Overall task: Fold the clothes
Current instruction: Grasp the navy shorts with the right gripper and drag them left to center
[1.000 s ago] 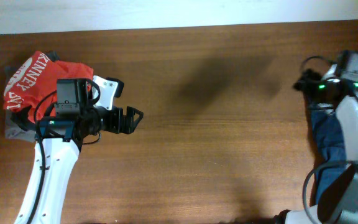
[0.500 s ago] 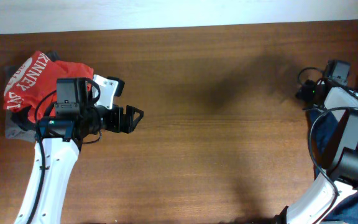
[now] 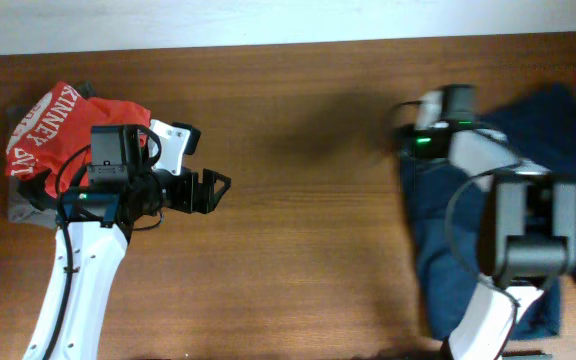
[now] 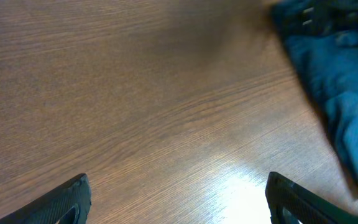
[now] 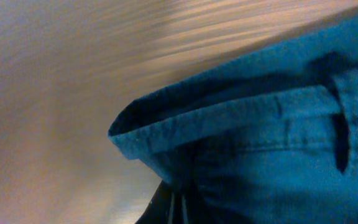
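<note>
The dark navy shorts (image 3: 433, 240) lie bunched over the right part of the table, partly under my right arm. My right gripper (image 3: 408, 145) sits at their upper left corner. In the right wrist view its fingers (image 5: 178, 208) are shut on the shorts (image 5: 272, 155) just below the waistband, whose folded edge and belt loop fill that view. My left gripper (image 3: 213, 190) hangs open over bare wood left of centre, far from the shorts. The left wrist view shows both fingertips (image 4: 67, 199) wide apart with nothing between them, and the shorts (image 4: 334, 81) at the upper right.
A red T-shirt with white lettering (image 3: 58, 125) lies crumpled at the far left on a grey garment (image 3: 23, 208), partly under the left arm. Brown wooden tabletop (image 3: 308, 250) spans the middle between the two arms.
My right gripper has shut on the shorts and swung left from the table's right edge, dragging them onto the table. The left arm has stayed in place.
</note>
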### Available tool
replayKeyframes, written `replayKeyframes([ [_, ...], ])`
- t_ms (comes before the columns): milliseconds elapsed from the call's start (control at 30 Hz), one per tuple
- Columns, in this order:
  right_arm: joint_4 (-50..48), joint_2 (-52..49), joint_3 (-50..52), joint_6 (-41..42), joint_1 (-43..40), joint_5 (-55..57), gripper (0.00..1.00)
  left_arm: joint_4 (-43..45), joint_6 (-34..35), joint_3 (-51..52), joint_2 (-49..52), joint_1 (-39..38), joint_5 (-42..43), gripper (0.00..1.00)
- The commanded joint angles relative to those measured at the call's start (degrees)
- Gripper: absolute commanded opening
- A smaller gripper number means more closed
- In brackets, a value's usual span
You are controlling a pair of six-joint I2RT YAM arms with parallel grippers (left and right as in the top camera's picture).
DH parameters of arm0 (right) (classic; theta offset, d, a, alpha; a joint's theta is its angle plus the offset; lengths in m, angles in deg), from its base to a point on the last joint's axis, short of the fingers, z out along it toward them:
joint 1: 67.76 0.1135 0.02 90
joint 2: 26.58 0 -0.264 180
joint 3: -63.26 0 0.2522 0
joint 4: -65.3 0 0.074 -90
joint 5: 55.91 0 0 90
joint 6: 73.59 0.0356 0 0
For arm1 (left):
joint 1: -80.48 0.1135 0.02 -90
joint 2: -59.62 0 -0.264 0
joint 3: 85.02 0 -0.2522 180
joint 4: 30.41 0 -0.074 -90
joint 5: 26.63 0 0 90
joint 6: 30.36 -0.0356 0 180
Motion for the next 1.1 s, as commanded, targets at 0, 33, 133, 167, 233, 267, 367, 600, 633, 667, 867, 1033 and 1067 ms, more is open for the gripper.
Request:
replayKeyframes([
  [0,2.64,-1.36,-0.28,-14.93,14.69,-11.13,0.04,-0.55,0.11,-2.84,-0.44,-0.02,-1.44,0.89],
  [33,4.66,-1.14,-0.72,-19.34,17.46,-8.81,0.04,-0.81,0.13,-3.23,-0.57,0.0,-2.29,0.89],
  [133,10.97,-0.48,-3.3,-25.0,24.39,0.83,0.04,-1.09,0.11,-4.17,-1.4,0.0,-3.72,0.89],
  [167,12.57,-0.44,-4.2,-25.79,26.18,3.1,0.04,-1.07,0.11,-4.33,-1.57,0.0,-3.72,0.89],
  [233,15.26,-0.44,-5.97,-27.71,28.92,4.63,0.12,-0.9,0.13,-4.44,-1.66,-0.02,-3.67,0.89],
  [267,16.48,-0.44,-7.06,-27.85,29.86,4.79,0.23,-0.87,0.13,-4.42,-1.64,-0.11,-3.65,0.89],
  [367,21.79,0.66,-12.52,-27.58,29.57,4.79,0.45,-0.83,0.11,-4.42,-1.14,-2.34,-3.69,0.89],
  [600,23.56,6.23,-16.31,-11.43,17.99,7.52,0.71,2.8,0.13,-4.42,5.33,-10.67,-4.39,0.69],
  [633,23.82,6.82,-16.39,-9.42,16.09,7.17,0.73,4.2,0.15,-4.42,7.1,-11.8,-5.27,0.68],
  [667,24.11,7.48,-16.41,-7.48,13.81,6.01,0.74,5.53,0.15,-4.42,8.85,-12.74,-6.19,0.68],
  [867,27.23,8.98,-16.41,-6.12,-0.22,-6.47,0.76,18.12,7.82,-4.42,23.63,-17.05,-7.28,0.74],
  [1033,30.38,8.98,-16.39,-6.14,-9.53,-10.93,0.76,26.45,19.47,-4.44,33.86,-17.77,-7.1,0.76],
  [1067,30.62,8.98,-16.39,-6.12,-10.93,-10.91,0.76,27.56,20.83,-4.44,35.32,-17.79,-7.1,0.77],
])
